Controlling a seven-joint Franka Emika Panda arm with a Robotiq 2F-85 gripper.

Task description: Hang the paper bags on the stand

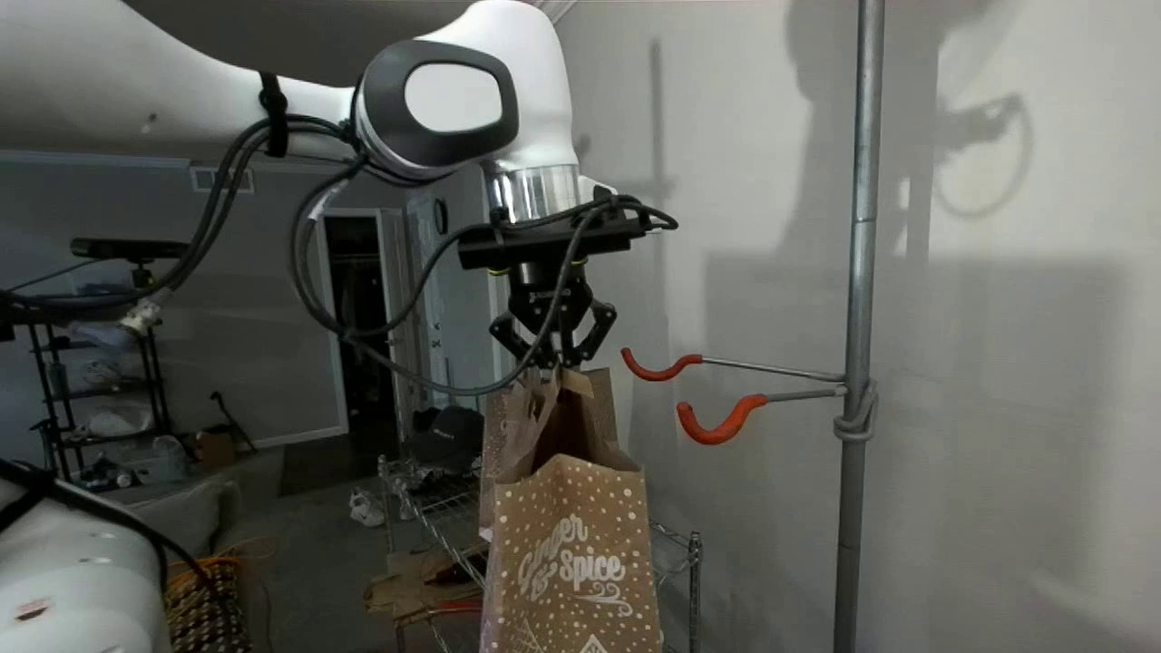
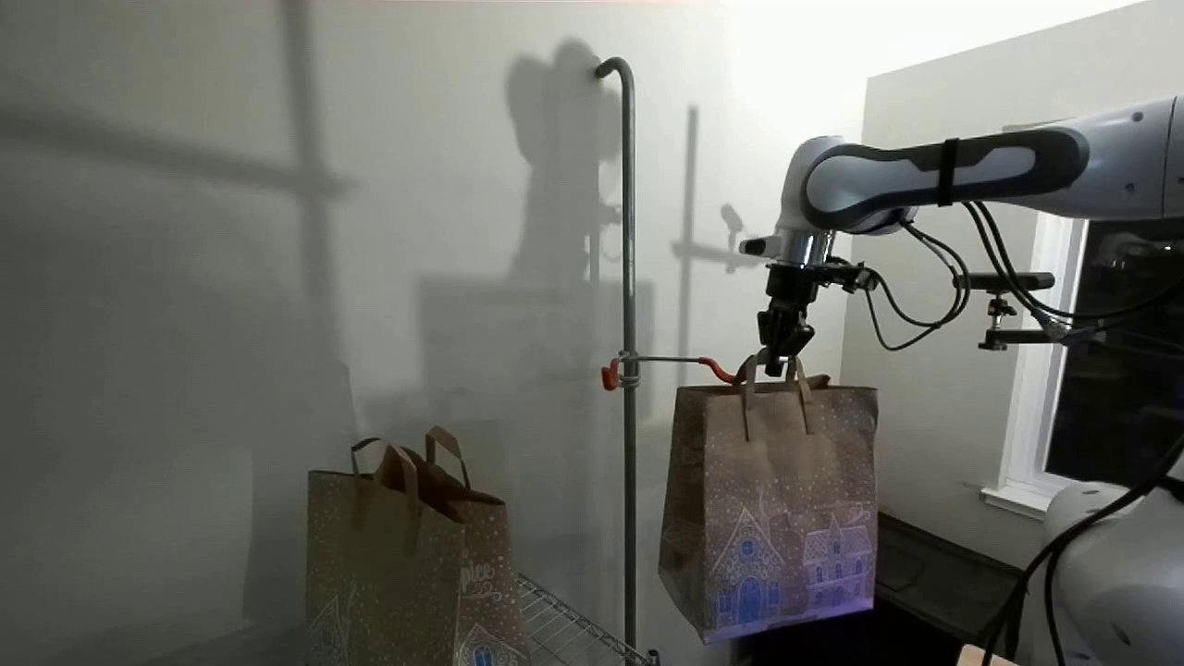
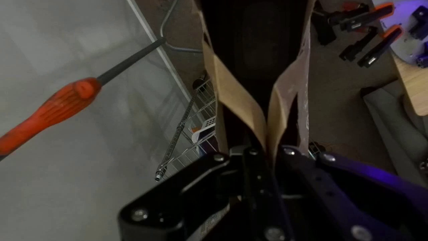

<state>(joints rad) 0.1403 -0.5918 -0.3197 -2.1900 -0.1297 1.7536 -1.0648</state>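
My gripper [image 1: 555,361] is shut on the handles of a speckled brown paper bag [image 1: 576,553], which hangs below it. Its broad face shows a purple-white house graphic in an exterior view [image 2: 786,518]. In the wrist view the handles [image 3: 267,130] run between the fingers [image 3: 265,159] and the bag's mouth is open. The stand's grey pole [image 1: 864,272] carries orange hooks [image 1: 721,424], right of the bag and apart in view. One hook tip [image 2: 717,370] overlaps the bag's top edge in view. A hook [image 3: 63,107] is left of the gripper. Another paper bag [image 2: 407,555] stands upright, handles up.
A low wire rack [image 2: 573,629] stands near the pole's foot; it also shows under the bag [image 1: 444,521]. A wall is close behind the stand. Tools with orange ends [image 3: 371,20] lie beside a wooden tabletop edge [image 3: 413,87]. Cables [image 1: 317,272] loop from the arm.
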